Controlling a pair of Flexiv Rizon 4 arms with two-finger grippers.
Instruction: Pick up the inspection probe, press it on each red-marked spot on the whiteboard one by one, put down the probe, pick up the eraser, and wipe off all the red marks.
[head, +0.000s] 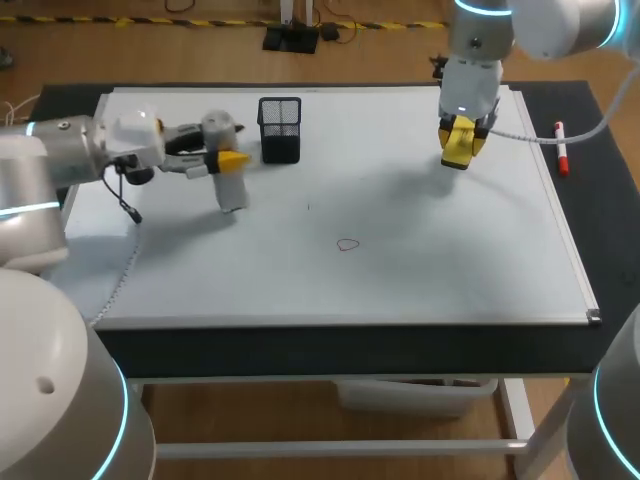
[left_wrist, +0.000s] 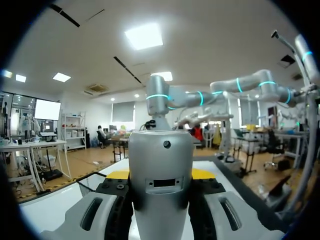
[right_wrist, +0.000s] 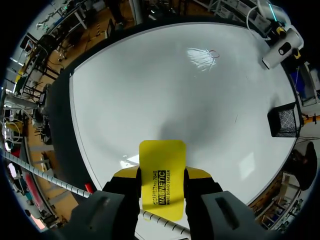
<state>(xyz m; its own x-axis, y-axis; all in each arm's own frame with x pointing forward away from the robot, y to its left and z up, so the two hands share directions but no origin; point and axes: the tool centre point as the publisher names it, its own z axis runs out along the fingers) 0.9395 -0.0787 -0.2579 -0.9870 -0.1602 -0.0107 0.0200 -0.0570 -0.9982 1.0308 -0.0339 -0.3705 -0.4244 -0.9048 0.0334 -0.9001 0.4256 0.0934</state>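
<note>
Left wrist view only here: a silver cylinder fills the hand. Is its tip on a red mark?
Observer: No. The silver cylindrical probe stands beside the black mesh pen cup; the small red loop mark lies apart, on the whiteboard nearer its middle.
Operator: And the other arm?
Observer: The right hand is shut on a yellow rectangular eraser over the board's far right part.
Operator: Anything else?
Observer: A white marker pen with red cap lies off the board's right edge.

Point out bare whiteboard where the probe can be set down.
Bare whiteboard: the wide stretch between the red mark and the right edge, nearer than the eraser; also the near strip along the front edge. Crowded: far left, where left gripper, probe and mesh holder cluster.
</note>
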